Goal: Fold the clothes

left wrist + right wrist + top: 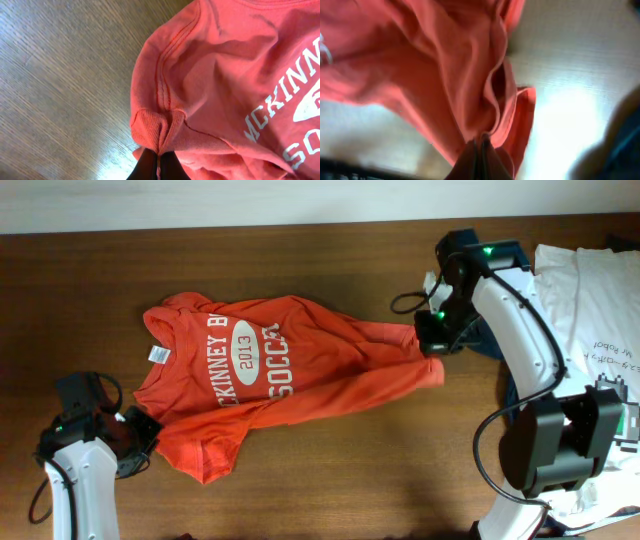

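An orange T-shirt (270,365) with white "McKinney 2013 Soccer" print lies stretched across the wooden table (320,470). My left gripper (140,442) is shut on the shirt's shoulder at the lower left; the left wrist view shows the pinched fabric (159,125) between the black fingers (158,167). My right gripper (432,340) is shut on the shirt's bottom hem at the right end; the right wrist view shows the bunched orange fabric (470,75) held in the fingers (481,150).
A pile of white clothes (590,300) lies at the table's right edge, under and beside the right arm, with dark blue fabric (512,392) below it. A pale wall strip (200,205) runs along the far edge.
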Controlling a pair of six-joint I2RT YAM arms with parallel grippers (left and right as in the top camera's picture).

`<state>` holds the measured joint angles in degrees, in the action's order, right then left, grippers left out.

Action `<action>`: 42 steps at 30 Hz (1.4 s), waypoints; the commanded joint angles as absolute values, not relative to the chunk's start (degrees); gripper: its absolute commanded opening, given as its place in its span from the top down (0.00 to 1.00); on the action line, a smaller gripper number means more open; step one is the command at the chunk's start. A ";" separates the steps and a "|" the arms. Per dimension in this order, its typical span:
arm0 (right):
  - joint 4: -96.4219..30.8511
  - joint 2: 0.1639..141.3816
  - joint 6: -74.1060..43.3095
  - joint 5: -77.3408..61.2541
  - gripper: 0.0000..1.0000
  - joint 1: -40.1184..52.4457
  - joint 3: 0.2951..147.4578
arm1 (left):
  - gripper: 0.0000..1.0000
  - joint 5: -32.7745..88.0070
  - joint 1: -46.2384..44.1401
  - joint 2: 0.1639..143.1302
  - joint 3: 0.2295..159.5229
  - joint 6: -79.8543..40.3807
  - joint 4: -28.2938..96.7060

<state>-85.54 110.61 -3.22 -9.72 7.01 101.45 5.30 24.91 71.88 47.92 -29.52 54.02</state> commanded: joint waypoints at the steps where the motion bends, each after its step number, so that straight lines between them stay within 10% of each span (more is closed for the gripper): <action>1: -86.15 110.10 -3.42 -9.02 0.95 7.09 101.67 | 0.99 4.67 25.30 71.40 48.42 -28.36 53.78; 5: -66.41 114.43 -8.08 -9.06 0.95 7.18 101.56 | 0.99 4.69 25.30 71.40 48.42 -28.38 53.65; 8: -55.86 122.54 -9.06 -12.45 0.28 7.77 101.56 | 0.98 4.69 25.30 71.40 48.42 -28.38 53.65; 11: -57.80 121.51 -9.15 -9.69 0.18 5.50 104.18 | 0.99 4.69 25.30 71.40 48.42 -28.38 53.65; 20: -65.28 118.50 -5.34 -17.43 0.36 1.98 86.46 | 0.98 4.69 25.30 71.40 48.42 -28.38 53.52; 36: -49.89 118.43 -8.36 -25.04 0.35 -3.77 87.44 | 0.98 4.73 25.30 71.40 48.42 -28.38 53.45; 42: -48.25 118.43 -6.00 -25.93 0.95 0.32 87.44 | 0.94 4.73 25.30 71.40 48.42 -28.38 53.47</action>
